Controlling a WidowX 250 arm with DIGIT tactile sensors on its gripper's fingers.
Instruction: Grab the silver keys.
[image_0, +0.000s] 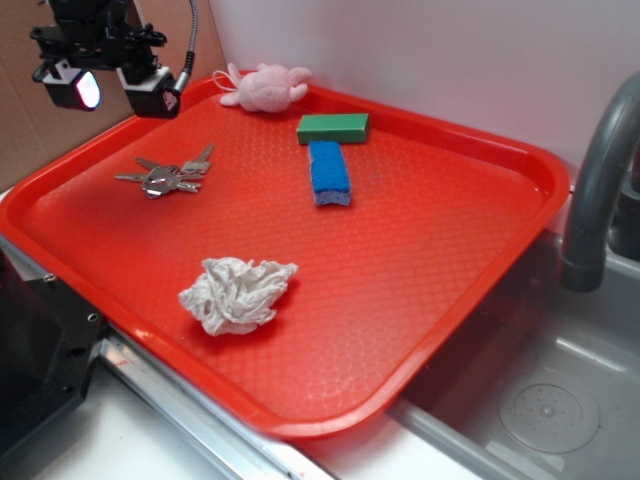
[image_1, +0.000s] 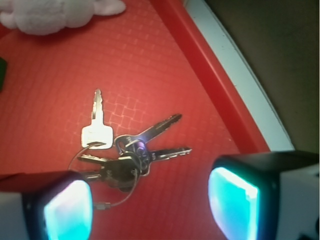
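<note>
The silver keys lie fanned out on a ring, flat on the red tray near its far left part. In the wrist view the silver keys sit just ahead of the fingers, nearer the left one. My gripper hangs in the air above the tray's far left corner, up and left of the keys. It is open, with nothing between its glowing pads. In the wrist view my gripper frames bare tray below the bunch.
A pink plush toy lies at the tray's back edge. A green block and a blue sponge sit right of the keys. A crumpled white cloth is at the front. A grey faucet and sink are on the right.
</note>
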